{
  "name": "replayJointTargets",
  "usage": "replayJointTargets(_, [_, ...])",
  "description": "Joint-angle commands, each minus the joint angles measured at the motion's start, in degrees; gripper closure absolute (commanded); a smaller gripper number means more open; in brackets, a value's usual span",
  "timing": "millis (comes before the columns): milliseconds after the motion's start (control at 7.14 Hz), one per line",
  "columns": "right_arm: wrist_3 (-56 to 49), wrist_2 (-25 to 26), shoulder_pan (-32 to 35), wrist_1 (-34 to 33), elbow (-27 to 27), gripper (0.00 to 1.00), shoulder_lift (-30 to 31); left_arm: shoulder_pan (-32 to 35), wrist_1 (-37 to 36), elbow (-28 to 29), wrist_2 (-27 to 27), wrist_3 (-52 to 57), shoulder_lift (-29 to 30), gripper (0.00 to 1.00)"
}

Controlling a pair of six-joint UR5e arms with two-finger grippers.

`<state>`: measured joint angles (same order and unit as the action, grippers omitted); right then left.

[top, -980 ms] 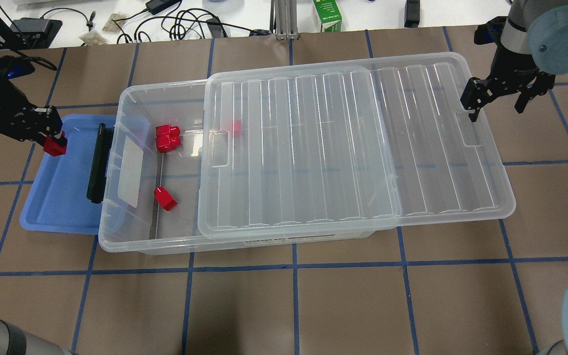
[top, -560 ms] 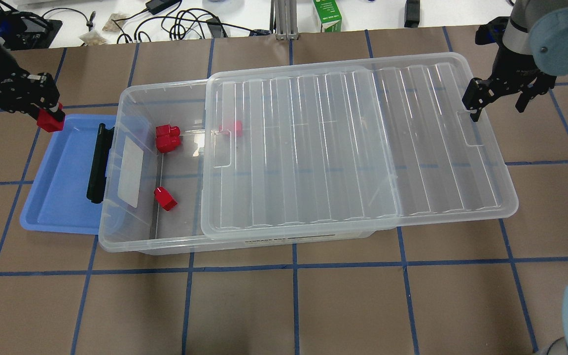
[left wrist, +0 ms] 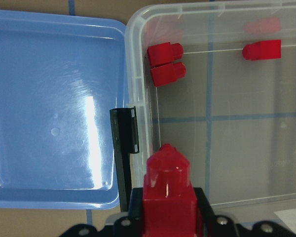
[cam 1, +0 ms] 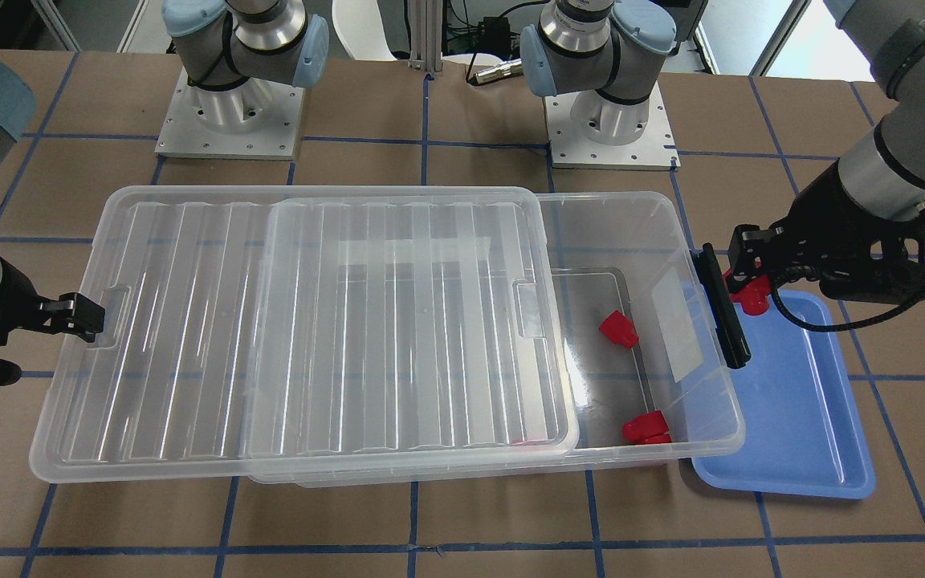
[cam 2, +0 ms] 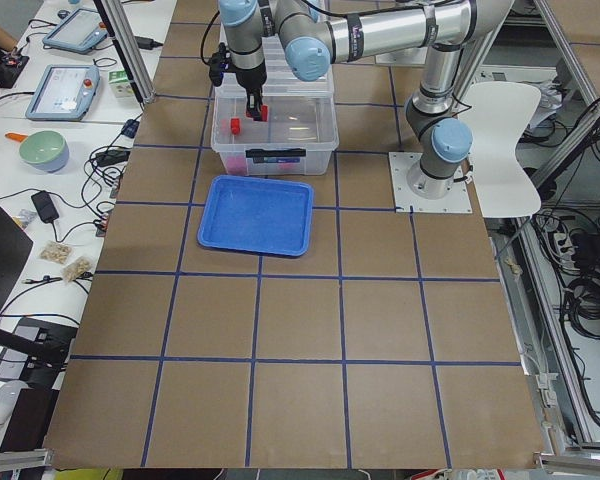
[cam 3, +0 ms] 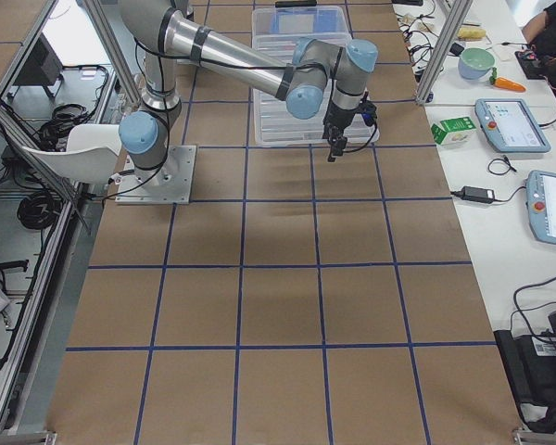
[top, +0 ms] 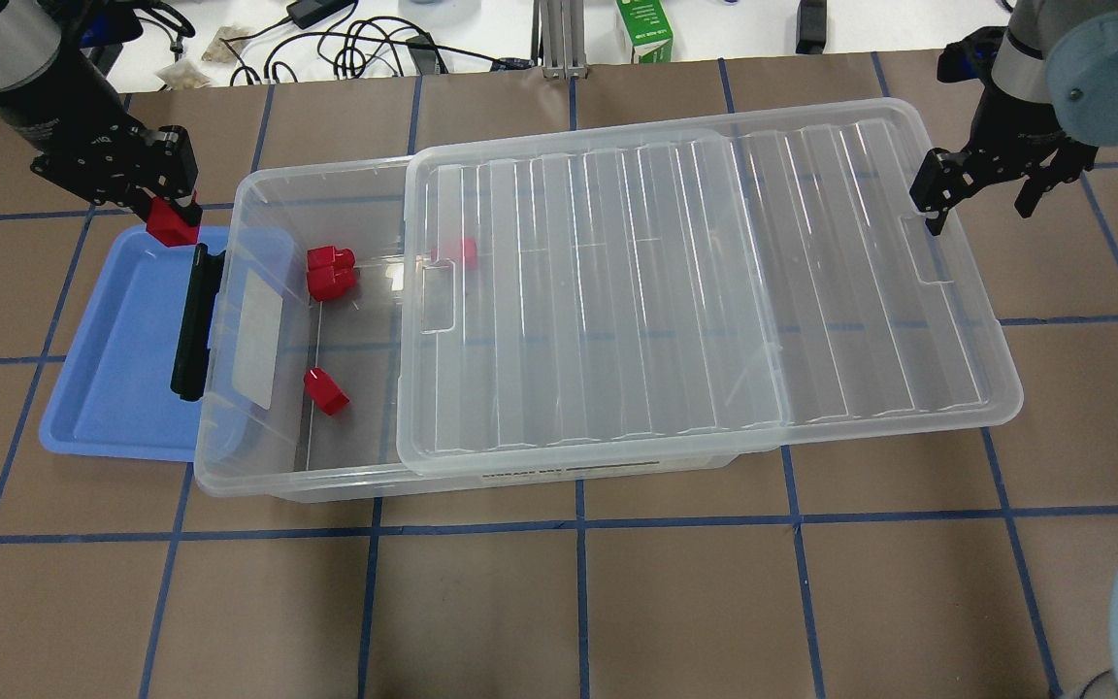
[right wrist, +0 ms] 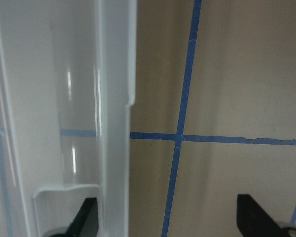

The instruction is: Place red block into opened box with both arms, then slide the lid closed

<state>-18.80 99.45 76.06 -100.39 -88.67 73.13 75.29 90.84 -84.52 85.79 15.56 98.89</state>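
At the far left, my left gripper point(top: 169, 212) is clamped on the red block point(top: 174, 225), narrow end pointing away from the fingers. The block hangs above the far edge of the blue tray point(top: 122, 388), just left of the black bar point(top: 192, 325) on the box's left end, so it is not in the box yet. Right of the bar, the box point(top: 326, 482) lies open at its left end. Two other red blocks point(top: 330, 270) sit side by side there against the far wall, and a third point(top: 326, 391) lies nearer. A fourth point(top: 462, 252) shows through the lid's left edge. The lid point(top: 695, 291) covers the rest of the box and overhangs its right end. At the far right, my right gripper point(top: 978, 199) has its jaws apart, straddling the lid's right short edge, with one finger over the lid and the other over the table point(top: 1083, 291). I cannot tell whether it touches the lid.
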Motion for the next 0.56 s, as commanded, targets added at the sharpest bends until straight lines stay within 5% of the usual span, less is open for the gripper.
replayJointTargets(0, [0.3,-0.1,0.4,0.7,-0.1,0.00,3.8,0.6,0.0,0.0,-0.8,-2.1,0.2,1.00])
replayJointTargets(420, [3.3,-1.6,0.4,7.4,-0.1,0.00,12.0,8.7,-2.6,-4.6,-0.4,-6.2,1.4,1.00])
